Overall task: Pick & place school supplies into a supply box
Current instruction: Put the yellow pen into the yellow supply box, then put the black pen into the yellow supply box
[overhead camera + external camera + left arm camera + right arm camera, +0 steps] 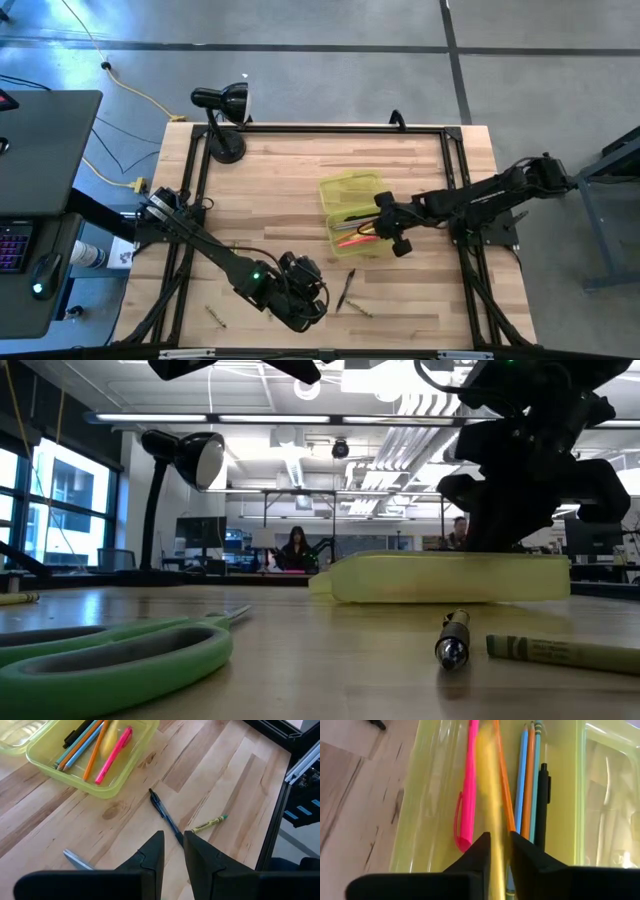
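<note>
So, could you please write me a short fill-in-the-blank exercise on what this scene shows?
1. The right gripper hangs over the yellow-green ____.
2. In the supply box lies a marker coloured ____.
3. The scissors on the table have ____ handles.
4. The black desk lamp stands ____ the box.

Missing words: supply box; pink; green; outside

Blurred yellow pencil [489, 795] between right hand [499, 851] fingers, scissors [110, 652] cropped

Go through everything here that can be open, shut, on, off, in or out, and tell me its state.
supply box: lid open, pens inside.
yellow pencil: blurred above the box, between the fingers.
right gripper: over the box, fingers slightly apart.
left gripper: over the blue pen, holding nothing.
scissors: lying on the table.
</note>
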Controlling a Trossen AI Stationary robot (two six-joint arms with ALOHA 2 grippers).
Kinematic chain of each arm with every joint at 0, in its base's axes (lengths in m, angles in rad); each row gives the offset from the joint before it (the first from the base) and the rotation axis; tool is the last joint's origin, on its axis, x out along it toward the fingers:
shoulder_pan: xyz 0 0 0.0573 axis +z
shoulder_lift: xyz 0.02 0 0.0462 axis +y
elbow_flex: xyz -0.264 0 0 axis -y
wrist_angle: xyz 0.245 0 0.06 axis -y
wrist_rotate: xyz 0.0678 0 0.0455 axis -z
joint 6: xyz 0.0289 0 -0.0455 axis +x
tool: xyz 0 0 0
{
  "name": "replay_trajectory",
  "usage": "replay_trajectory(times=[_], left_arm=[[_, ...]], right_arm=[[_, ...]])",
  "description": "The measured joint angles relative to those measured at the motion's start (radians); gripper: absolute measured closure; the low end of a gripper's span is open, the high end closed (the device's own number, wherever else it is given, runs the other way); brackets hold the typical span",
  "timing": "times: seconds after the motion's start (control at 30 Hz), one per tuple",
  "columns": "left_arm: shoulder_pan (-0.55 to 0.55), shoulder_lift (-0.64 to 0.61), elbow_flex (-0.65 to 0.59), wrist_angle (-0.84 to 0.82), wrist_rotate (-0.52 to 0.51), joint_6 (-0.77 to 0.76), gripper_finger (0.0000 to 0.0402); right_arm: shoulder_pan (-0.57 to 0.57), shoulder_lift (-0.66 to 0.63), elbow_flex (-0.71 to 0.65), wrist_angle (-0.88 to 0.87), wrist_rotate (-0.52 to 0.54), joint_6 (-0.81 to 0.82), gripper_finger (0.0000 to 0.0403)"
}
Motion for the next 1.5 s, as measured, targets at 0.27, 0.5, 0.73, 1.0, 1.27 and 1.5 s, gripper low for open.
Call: replay_trajectory(times=[0.27, 0.5, 0.73, 1.0, 1.27, 1.5], left_arm=[[0.0, 0.0, 0.0, 0.0, 0.002, -0.002, 0.0296], [0.0, 0.0, 0.0, 0.001, 0.002, -0.001, 0.0296], [0.0, 0.0, 0.0, 0.001, 0.001, -0.006, 0.0296], [0.0, 0.0, 0.0, 0.0, 0.002, -0.002, 0.0296], [0.0, 0.0, 0.0, 0.001, 0.029, -0.003, 0.0296], [0.0, 0.0, 0.0, 0.002, 0.029, -0.003, 0.0296]], right_arm=[[0.001, 0.0, 0.001, 0.003, 0.0, 0.0, 0.0312], [0.067, -0.001, 0.079, 0.007, -0.043, -0.024, 0.03], [0.222, 0.0, 0.143, 0.036, -0.12, -0.079, 0.03], [0.369, 0.148, 0.143, 0.303, -0.103, -0.105, 0.0311], [0.374, 0.345, 0.222, 0.304, -0.178, -0.097, 0.0324], [0.337, 0.481, 0.409, 0.091, -0.1, -0.098, 0.0325]])
